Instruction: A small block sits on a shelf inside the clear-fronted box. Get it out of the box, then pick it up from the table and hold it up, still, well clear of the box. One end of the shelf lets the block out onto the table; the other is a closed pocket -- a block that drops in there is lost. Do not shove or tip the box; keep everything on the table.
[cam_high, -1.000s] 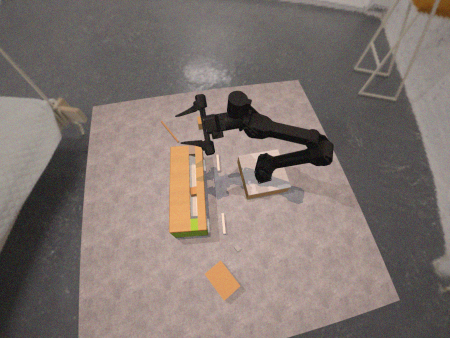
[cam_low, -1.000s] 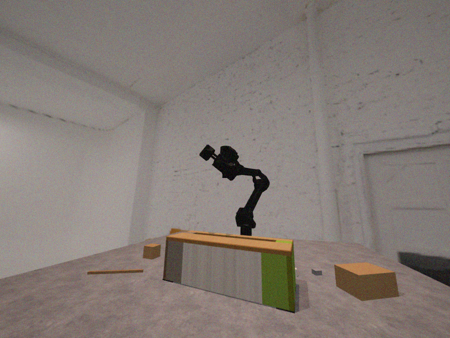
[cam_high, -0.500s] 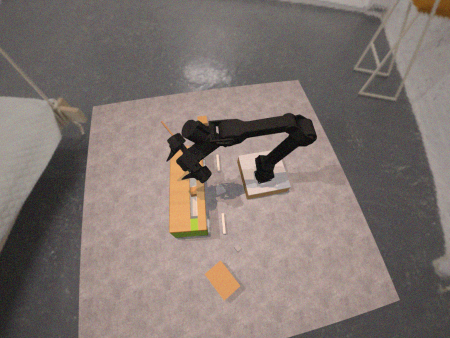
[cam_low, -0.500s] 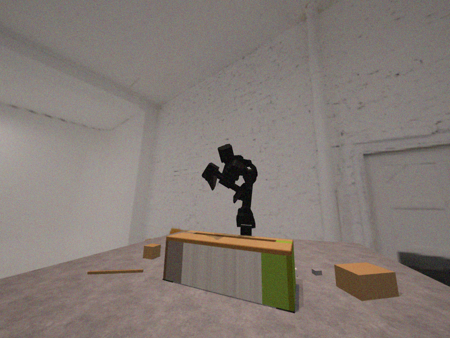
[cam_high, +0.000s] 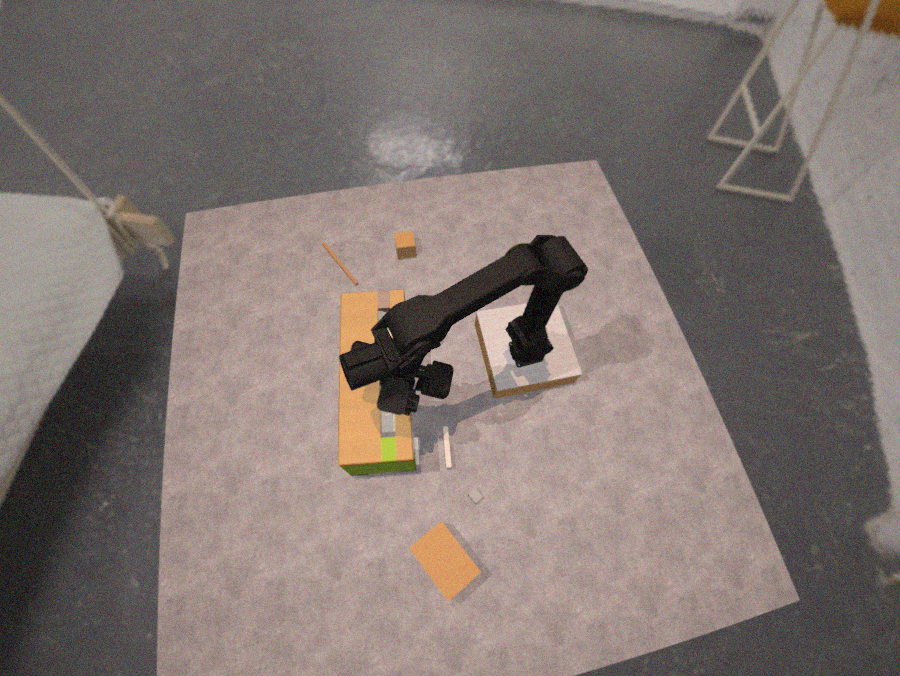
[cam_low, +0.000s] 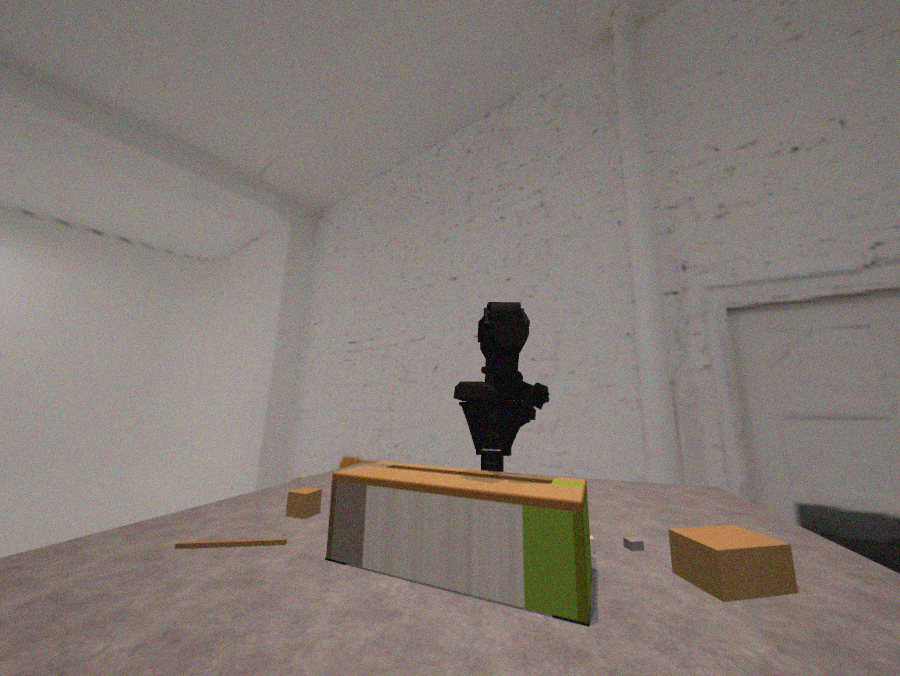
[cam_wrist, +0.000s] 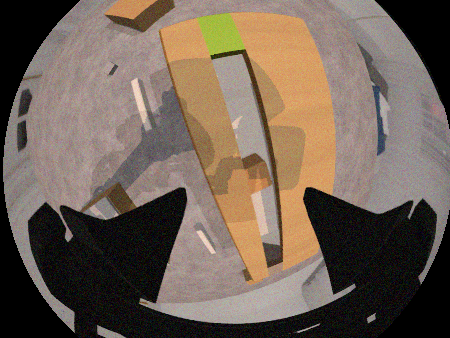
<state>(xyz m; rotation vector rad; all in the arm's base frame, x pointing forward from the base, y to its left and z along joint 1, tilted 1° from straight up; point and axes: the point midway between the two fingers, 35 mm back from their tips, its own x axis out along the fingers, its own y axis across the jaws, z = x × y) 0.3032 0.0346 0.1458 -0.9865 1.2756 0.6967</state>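
Observation:
The long orange-topped box (cam_high: 360, 429) (cam_low: 443, 538) (cam_wrist: 300, 91) lies on the table, with one end green (cam_high: 392, 451) (cam_low: 552, 553) and the other grey (cam_low: 347, 520). A narrow slot runs along its top. In the wrist view a small orange block (cam_wrist: 256, 177) sits on the shelf inside the slot, about midway along. My gripper (cam_high: 407, 389) (cam_low: 493, 458) (cam_wrist: 248, 194) is open and empty. It points straight down just above the box top, over the slot and roughly above the block. The arm hides the block in the top view.
A small orange cube (cam_high: 405, 244) (cam_low: 303, 502) and a thin orange stick (cam_high: 339, 263) (cam_low: 229, 542) lie beyond the grey end. A flat orange slab (cam_high: 444, 559) (cam_low: 731, 560), a tiny grey cube (cam_high: 475, 496) (cam_low: 632, 543) and a white stick (cam_high: 447, 446) lie near the green end. The arm's pedestal (cam_high: 494, 349) stands beside the box.

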